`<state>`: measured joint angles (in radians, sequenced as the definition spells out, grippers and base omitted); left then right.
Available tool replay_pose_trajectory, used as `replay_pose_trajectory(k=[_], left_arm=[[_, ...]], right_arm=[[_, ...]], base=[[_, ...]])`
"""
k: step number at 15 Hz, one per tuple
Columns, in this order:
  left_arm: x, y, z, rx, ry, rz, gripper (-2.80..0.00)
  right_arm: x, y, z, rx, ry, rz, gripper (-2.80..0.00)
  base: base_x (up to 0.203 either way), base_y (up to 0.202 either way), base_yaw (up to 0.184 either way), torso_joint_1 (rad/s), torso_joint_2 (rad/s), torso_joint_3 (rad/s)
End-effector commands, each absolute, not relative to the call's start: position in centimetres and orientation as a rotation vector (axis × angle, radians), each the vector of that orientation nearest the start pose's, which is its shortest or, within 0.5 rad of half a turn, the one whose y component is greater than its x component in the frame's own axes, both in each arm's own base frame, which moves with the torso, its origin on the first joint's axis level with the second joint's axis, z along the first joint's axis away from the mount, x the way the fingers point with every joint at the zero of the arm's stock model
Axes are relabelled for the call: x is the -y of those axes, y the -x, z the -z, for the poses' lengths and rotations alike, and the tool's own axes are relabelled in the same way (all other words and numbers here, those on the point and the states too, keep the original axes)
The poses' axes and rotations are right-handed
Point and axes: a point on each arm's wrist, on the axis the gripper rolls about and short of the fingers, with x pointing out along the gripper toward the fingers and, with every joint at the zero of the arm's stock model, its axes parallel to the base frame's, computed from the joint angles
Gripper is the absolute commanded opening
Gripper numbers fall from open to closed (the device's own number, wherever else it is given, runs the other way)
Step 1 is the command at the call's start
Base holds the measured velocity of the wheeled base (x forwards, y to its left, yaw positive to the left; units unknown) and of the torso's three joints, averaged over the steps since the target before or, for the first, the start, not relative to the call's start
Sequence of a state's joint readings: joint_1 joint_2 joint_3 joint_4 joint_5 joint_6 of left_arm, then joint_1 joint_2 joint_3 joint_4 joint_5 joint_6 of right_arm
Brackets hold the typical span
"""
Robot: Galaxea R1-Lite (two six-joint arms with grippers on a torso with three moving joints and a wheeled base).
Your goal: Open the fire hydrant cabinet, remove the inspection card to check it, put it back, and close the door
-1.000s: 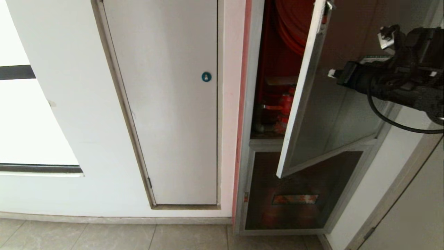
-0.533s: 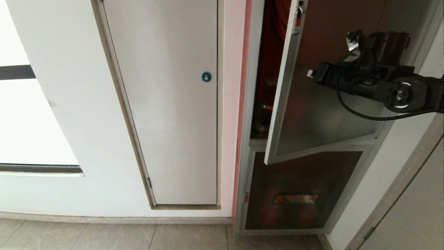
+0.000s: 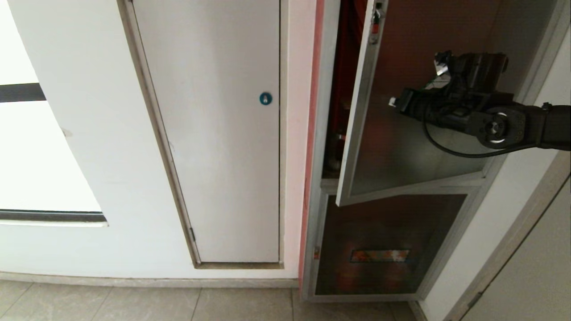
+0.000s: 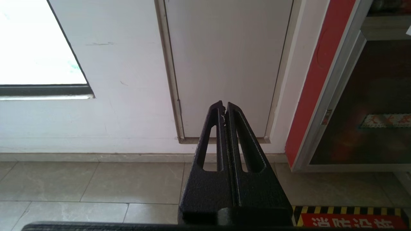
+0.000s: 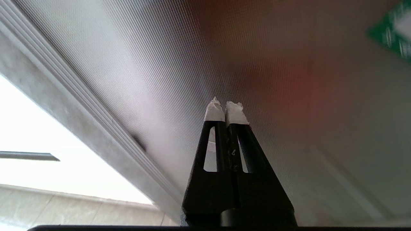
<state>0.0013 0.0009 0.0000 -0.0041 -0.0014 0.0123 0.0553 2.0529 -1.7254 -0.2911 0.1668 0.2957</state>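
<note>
- The right gripper point(image 3: 392, 101) is shut tight and holds nothing. Its white-taped fingertips point(image 5: 214, 110) press together, right up against the frosted glass of the door point(image 3: 401, 147).
- The door is still partly open. A gap shows on its left side, and its bottom corner sticks out from the fire hydrant cabinet point(image 3: 322, 133).
- Through the gap you can see a strip of the red inside point(image 3: 348, 53) of the cabinet.
- A small red latch point(image 3: 375, 20) sits near the top of the door's edge.
- A bit of the green-edged inspection card shows on the glass in the right wrist view.
- The inspection card is not fully in any view.
- Below the door is a smaller dark glass panel point(image 3: 383, 245).
- To the left is a plain white door point(image 3: 214, 133) with a round blue lock point(image 3: 265, 98).
- The left gripper point(image 4: 224, 107) is shut too, and empty. It hangs low, pointing at the wall above the floor tiles point(image 4: 96, 186).
</note>
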Motion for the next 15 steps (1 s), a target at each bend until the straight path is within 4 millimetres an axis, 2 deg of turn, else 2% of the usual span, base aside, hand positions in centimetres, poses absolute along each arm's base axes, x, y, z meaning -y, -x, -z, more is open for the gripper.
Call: replay_pose_trajectory(k=[1, 4, 6, 8, 12, 15], left_arm=[[0.0, 2.3, -7.5, 0.001, -0.012, 0.0, -2.8], [0.0, 2.3, -7.6, 0.002, -0.012, 0.0, -2.8], [0.0, 2.3, -7.6, 0.002, -0.012, 0.0, -2.8], [0.0, 2.3, -7.6, 0.002, -0.011, 0.0, -2.8], [0.0, 2.3, -7.6, 0.002, -0.011, 0.0, -2.8], [0.0, 2.3, -7.6, 0.002, -0.011, -0.001, -2.8]], right_arm=[[-2.8, -40.8, -29.2, -0.052, -0.299, -0.223, -2.8], [-3.3, -35.0, -31.6, -0.036, -0.3, -0.246, -2.8], [-3.5, -29.4, -33.3, -0.001, -0.297, -0.27, -2.8], [-3.2, -22.8, -34.5, 0.063, -0.284, -0.271, -2.8], [-1.7, -9.6, -34.0, 0.226, -0.24, -0.235, -2.8], [-0.1, -1.1, -32.2, 0.301, -0.163, -0.137, -2.8]], base=[[0.0, 0.0, 0.0, 0.0, 0.0, 0.0], [0.0, 0.0, 0.0, 0.0, 0.0, 0.0], [0.0, 0.0, 0.0, 0.0, 0.0, 0.0], [0.0, 0.0, 0.0, 0.0, 0.0, 0.0], [0.0, 0.0, 0.0, 0.0, 0.0, 0.0], [0.0, 0.0, 0.0, 0.0, 0.0, 0.0]])
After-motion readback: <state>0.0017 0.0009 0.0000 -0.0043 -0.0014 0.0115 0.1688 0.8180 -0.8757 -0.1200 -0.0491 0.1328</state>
